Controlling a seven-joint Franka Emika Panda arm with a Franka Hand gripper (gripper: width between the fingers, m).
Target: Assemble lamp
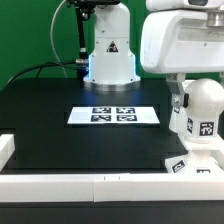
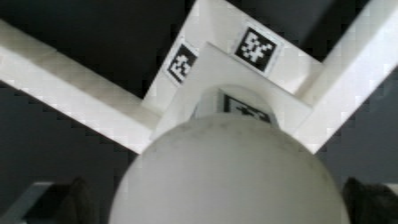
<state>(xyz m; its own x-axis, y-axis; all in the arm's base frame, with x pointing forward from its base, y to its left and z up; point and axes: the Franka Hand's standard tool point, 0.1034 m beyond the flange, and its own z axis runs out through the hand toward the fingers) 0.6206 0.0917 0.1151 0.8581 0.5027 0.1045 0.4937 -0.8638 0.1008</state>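
Note:
The white ball-shaped bulb (image 1: 205, 100) stands upright on the stem of the flat square base (image 1: 196, 166) at the exterior view's lower right. Both carry black-and-white tags. My gripper (image 1: 198, 104) comes down from above and straddles the bulb. In the wrist view the bulb (image 2: 222, 170) fills the space between the two dark fingers (image 2: 48, 200). A thin dark gap shows on each side, so the jaws look open around it. The base (image 2: 249, 60) lies beyond the bulb. The shade is out of view.
The marker board (image 1: 113, 114) lies flat mid-table in front of the arm's pedestal (image 1: 108, 55). White border rails (image 1: 60, 186) run along the front edge and the exterior view's left edge. The base sits close to the front rail.

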